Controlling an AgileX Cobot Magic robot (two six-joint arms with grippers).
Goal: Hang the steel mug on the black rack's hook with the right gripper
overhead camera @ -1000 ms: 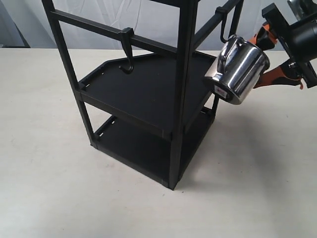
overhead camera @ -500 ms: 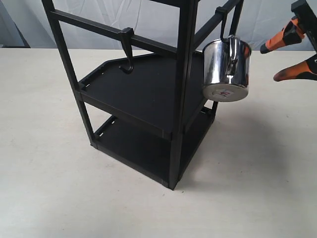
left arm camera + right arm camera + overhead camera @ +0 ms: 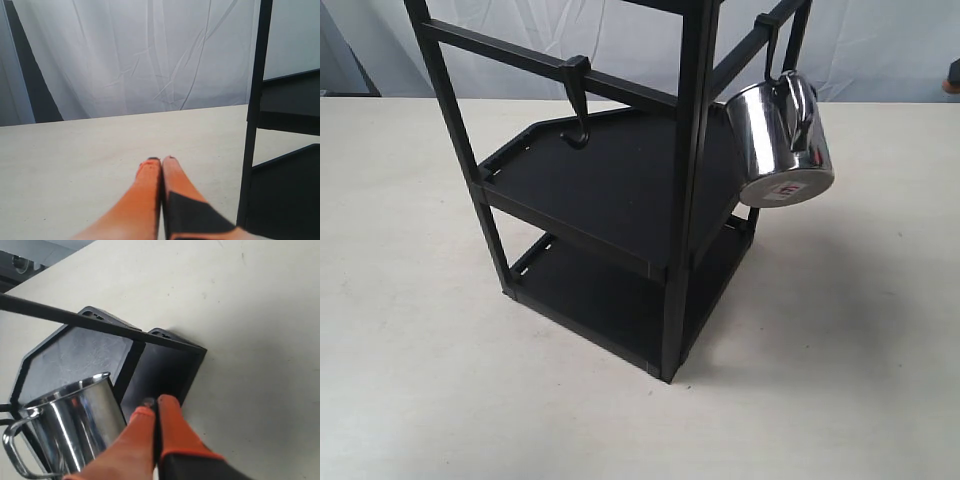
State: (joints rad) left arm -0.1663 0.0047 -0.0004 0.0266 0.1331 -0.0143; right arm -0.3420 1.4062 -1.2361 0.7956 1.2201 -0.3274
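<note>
Mug (image 3: 782, 140), mirror-bright steel, hangs by its strap handle from the slim hook (image 3: 772, 50) on the rack (image 3: 682, 200), tilted, its base with a small red mark turned outward. Right gripper (image 3: 152, 412) sits clear of it, fingers pressed together, holding nothing. Left gripper (image 3: 161, 161) is likewise clenched over the table (image 3: 410, 300).

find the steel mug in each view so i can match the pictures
Exterior view: the steel mug hangs by its handle from the hook, upper right, beside the black rack.
Left wrist view: not in it; only a rack post and parts of the shelves show.
Right wrist view: lower left, next to the shut right gripper.
Shared landmark: the black rack.
</note>
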